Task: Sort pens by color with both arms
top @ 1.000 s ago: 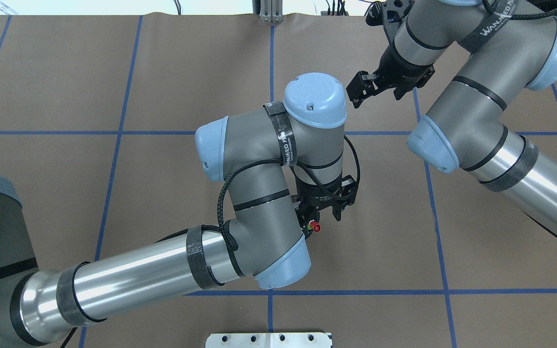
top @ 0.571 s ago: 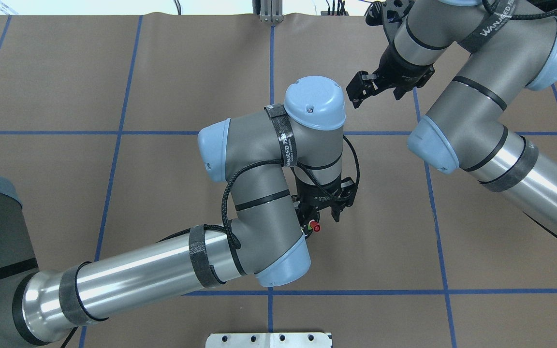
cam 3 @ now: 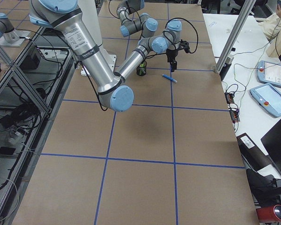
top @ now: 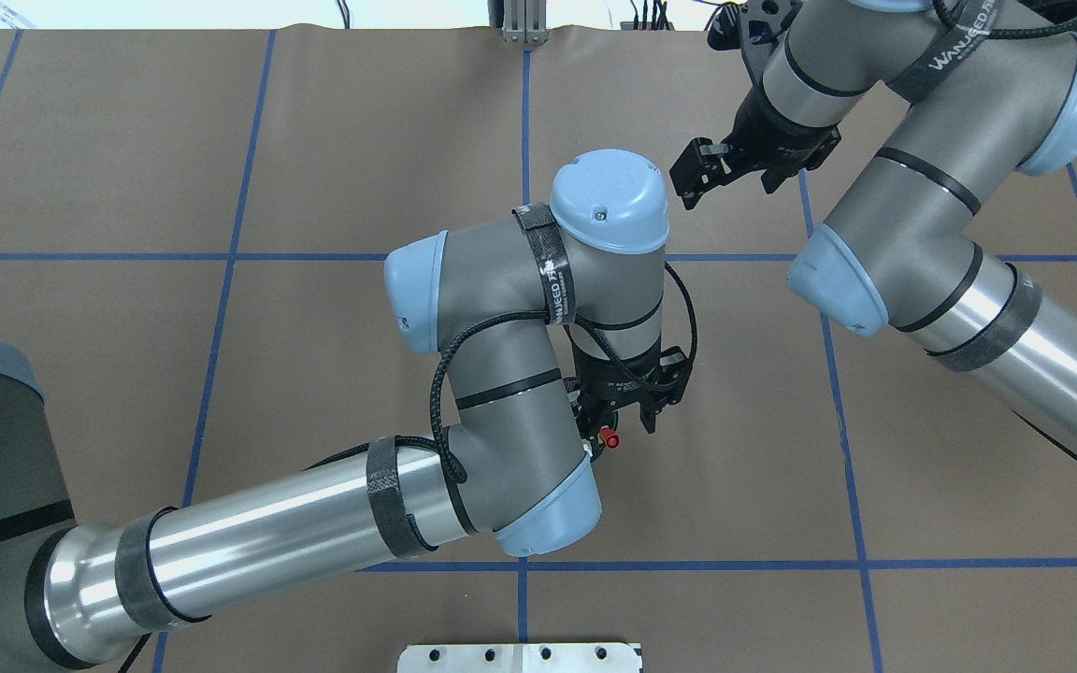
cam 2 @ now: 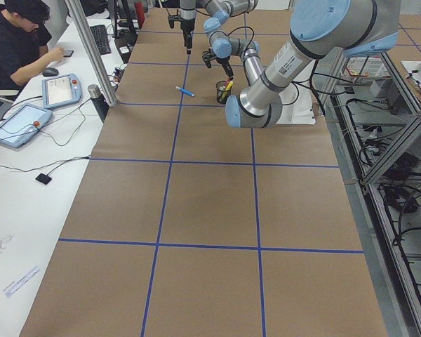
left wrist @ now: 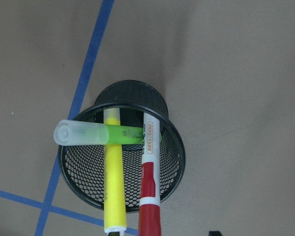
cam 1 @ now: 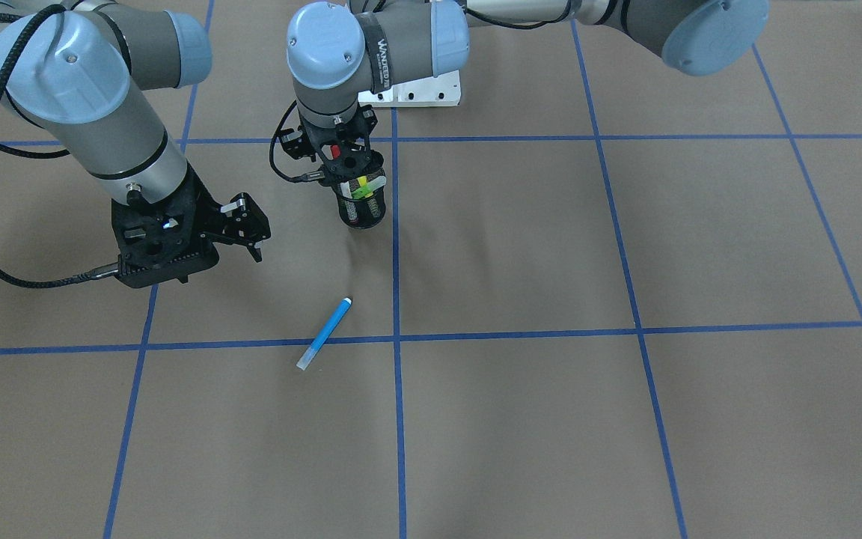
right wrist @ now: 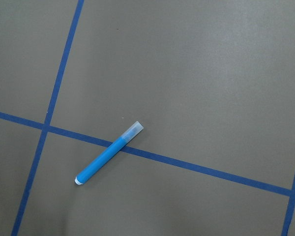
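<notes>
The left claw hangs directly over a black mesh cup, with the red cap of one pen showing between its black parts. I cannot tell if its fingers press on this cap or only stand around it.

Three pens stand in the cup, which is round and made from fine wire net. The red-capped pen has a white barrel and leans on the rim beside the yellow pen, a smooth plain tube. The green pen lies across these two, and its cloudy clear cap reaches out over the rim.

The right claw has its fingers apart and holds nothing. It hangs above the surface, well apart from the cup.

The blue pen lies flat on the surface, apart from the cup and from both claws. It is a slim glossy cylinder with a see-through cap, and it crosses one blue tape line.

The surface is matte brown paper, divided by the tape in big squares. The left arm and the right arm are grey metal tubes with rounded light-blue joint caps and black braided cables
</notes>
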Controlling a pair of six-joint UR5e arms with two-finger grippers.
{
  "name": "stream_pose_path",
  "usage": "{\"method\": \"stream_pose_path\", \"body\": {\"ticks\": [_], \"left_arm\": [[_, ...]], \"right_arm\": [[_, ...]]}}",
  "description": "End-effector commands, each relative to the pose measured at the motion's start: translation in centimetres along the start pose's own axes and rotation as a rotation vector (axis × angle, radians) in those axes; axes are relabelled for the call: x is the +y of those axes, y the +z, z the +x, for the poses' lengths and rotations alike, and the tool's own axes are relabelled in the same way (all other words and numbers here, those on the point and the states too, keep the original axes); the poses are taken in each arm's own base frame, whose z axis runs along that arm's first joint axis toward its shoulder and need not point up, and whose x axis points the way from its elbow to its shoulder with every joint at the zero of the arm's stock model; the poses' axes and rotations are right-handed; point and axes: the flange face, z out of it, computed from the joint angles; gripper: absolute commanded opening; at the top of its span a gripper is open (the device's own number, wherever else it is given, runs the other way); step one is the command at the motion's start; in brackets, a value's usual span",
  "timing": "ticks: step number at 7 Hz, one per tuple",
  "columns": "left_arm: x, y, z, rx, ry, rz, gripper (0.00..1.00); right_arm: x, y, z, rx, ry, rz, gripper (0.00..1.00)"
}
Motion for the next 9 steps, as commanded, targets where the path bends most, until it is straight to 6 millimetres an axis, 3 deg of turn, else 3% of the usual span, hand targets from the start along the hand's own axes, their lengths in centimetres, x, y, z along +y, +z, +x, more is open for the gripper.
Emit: {"method": "stream_pose_path", "body": {"ticks": [1,3,9], "left_arm": [[0.3,0.5,0.0,-0.006,0.004,-0.005,0.61],[1.2,1.1,0.2,-0.011,0.011,-0.013,0.61],[0.7,1.7,0.6,0.000,0.042,-0.012,0.60]], "right_arm": [[0.1,0.0,0.1,0.003,0.003,-0.004,0.99],[0.2,-0.3,0.0,0.000,0.000,0.000,0.99],[0.5,-0.7,-0.2,0.001,0.001,-0.001,0.99]]}}
